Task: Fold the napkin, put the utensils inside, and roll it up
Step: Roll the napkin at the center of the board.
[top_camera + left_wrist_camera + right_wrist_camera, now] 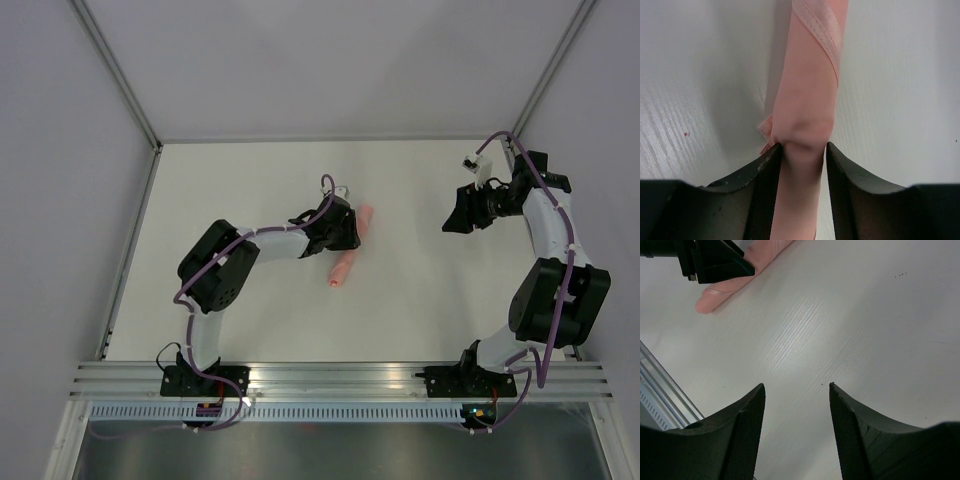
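Observation:
The napkin [343, 269] lies in mid-table as a tight salmon-pink roll, slanting from far right to near left. My left gripper [351, 240] straddles its middle. In the left wrist view the napkin [807, 85] runs up between the jaws of the left gripper [802, 146]. One finger touches the cloth and a thin strip of table shows beside the other, so the jaws stand open around it. The roll is dented where they sit. The utensils are hidden. My right gripper [456, 222] hovers open and empty far to the right. Its view catches the napkin's end [715, 296].
A white table [250, 190] with grey walls on three sides. An aluminium rail [330, 378] runs along the near edge, also seen from the right wrist as a rail [662, 395]. The left gripper's black body [715, 262] shows over the roll in the right wrist view.

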